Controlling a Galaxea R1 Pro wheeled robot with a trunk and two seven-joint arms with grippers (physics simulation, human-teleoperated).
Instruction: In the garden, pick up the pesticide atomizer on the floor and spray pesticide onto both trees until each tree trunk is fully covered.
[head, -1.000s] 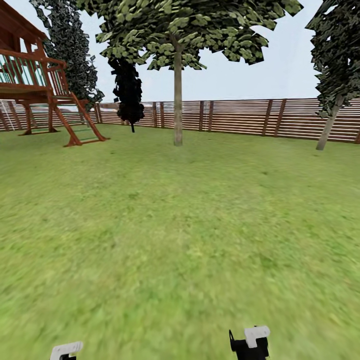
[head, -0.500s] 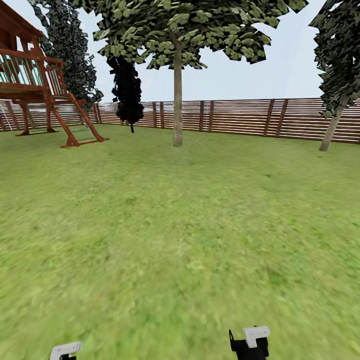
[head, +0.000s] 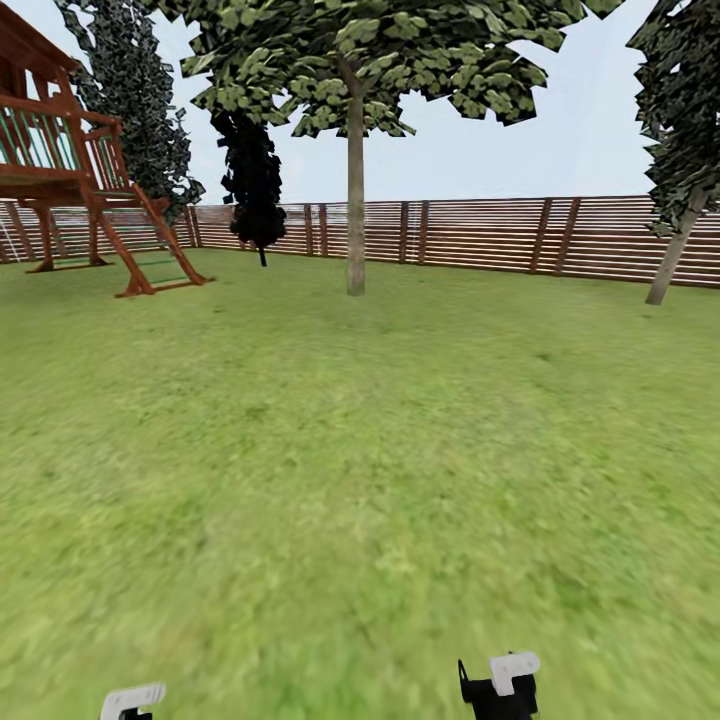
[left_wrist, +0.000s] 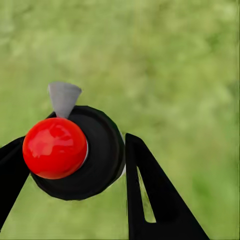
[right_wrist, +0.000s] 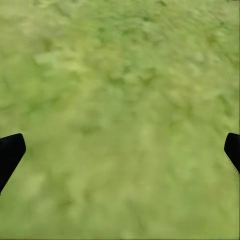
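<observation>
Garden lawn (head: 360, 480), head view, listed left to right. Far left: a red-brown wooden play tower (head: 60, 170) with railed deck and slanted ladder, its feet on the grass in front of the fence. Behind it, a dark narrow cypress-like tree (head: 135, 100); right of that, a second, nearly black one (head: 252, 180) standing by the fence. Centre, far: one tree (head: 370, 60) of the task, with a flat green-and-pale crown; its tree trunk (head: 355, 200) is straight, bare and grey-brown and stands on the grass in front of the fence. Along the whole far edge: a reddish-brown slatted fence (head: 480, 235) closing the lawn. Far right: a leaning grey trunk (head: 672, 255) under dark foliage, cut by the picture's edge. Between the robot and the centre trunk lies open grass, with wide room on both sides. Near edge: parts of the left gripper (head: 132, 700) and right gripper (head: 505, 685) show, both low over the lawn. Left wrist view: the pesticide atomizer (left_wrist: 75, 150), a black round body with a red ball top and a grey nozzle, sits between the black fingers (left_wrist: 150, 200), jaws closed narrowly about it, above blurred grass. Right wrist view: two black fingertips (right_wrist: 10, 152) at opposite edges, jaws spread wide with nothing between them.
</observation>
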